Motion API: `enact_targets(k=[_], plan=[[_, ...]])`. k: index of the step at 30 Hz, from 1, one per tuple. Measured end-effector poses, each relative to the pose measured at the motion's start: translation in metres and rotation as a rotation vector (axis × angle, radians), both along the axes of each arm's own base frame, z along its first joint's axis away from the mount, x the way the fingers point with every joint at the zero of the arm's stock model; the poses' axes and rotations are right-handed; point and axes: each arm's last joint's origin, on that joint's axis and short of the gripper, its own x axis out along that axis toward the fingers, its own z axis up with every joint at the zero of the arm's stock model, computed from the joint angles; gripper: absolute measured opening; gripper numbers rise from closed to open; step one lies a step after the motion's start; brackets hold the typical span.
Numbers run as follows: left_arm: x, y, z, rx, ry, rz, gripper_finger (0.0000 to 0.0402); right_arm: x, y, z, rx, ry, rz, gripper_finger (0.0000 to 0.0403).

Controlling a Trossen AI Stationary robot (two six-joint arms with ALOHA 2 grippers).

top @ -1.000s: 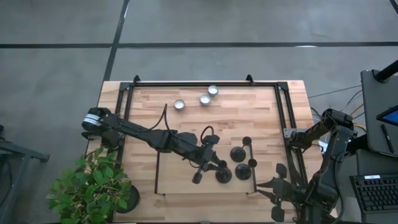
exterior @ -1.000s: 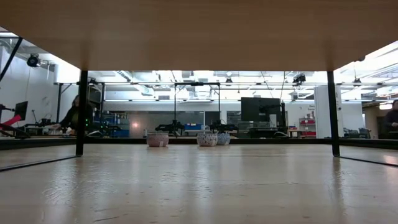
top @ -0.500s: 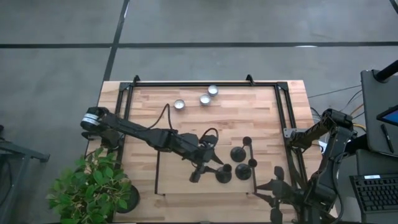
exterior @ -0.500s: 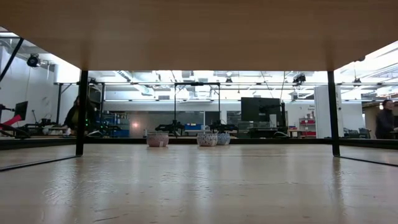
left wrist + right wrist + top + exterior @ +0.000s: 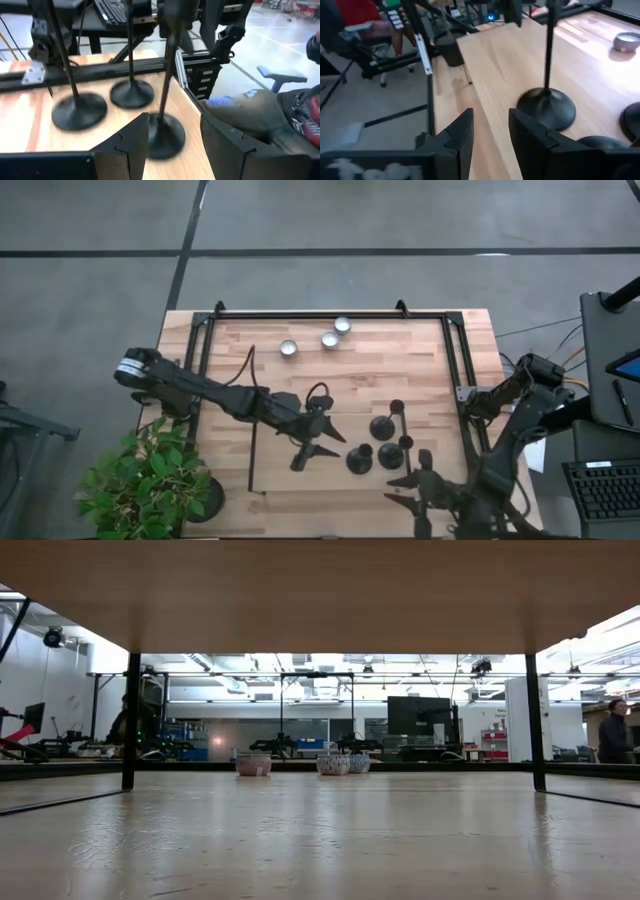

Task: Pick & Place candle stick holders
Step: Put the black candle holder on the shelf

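Note:
Three black candle stick holders stand upright on their round bases at the table's near right: one (image 5: 360, 457), one (image 5: 383, 427) and one (image 5: 392, 455). My left gripper (image 5: 320, 448) is open just left of them. In the left wrist view the nearest holder (image 5: 165, 132) stands just beyond its spread fingers (image 5: 125, 150), apart from both. My right gripper (image 5: 397, 492) is open at the near edge, in front of the holders. In its wrist view one holder (image 5: 546, 106) stands ahead of it.
Three white tealights in speckled pink and blue cups (image 5: 330, 340) sit toward the far edge. A black frame (image 5: 330, 314) runs round the table. A potted plant (image 5: 150, 480) stands off the near left corner. Bare wood (image 5: 290, 390) lies between tealights and holders.
My left gripper has opened, let go of the nearest holder's stem and drawn back toward the table's left edge. The holder stays upright where it stood. My right gripper has moved along the near edge toward the left, closer to the holders.

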Motion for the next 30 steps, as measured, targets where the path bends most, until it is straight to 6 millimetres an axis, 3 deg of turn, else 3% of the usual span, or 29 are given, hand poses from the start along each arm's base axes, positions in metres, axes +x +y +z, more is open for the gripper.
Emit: enact_targets(k=[11,19,23,30], plan=[[-0.021,0.007,-0.01,-0.022,-0.036,0.046,0.0175,0.019,-0.011,-0.032,0.006,-0.116,-0.039,0.0106],[-0.027,0.008,-0.013,-0.026,-0.028,0.05,0.0175,0.039,-0.006,-0.048,-0.124,-0.121,-0.048,0.0087],[-0.028,0.007,-0.019,-0.027,-0.018,0.048,0.0175,0.044,-0.001,-0.044,-0.171,-0.117,-0.032,0.0077],[-0.016,0.004,-0.04,-0.055,0.052,0.057,0.0174,0.04,0.012,-0.02,-0.245,-0.112,0.029,0.006]])
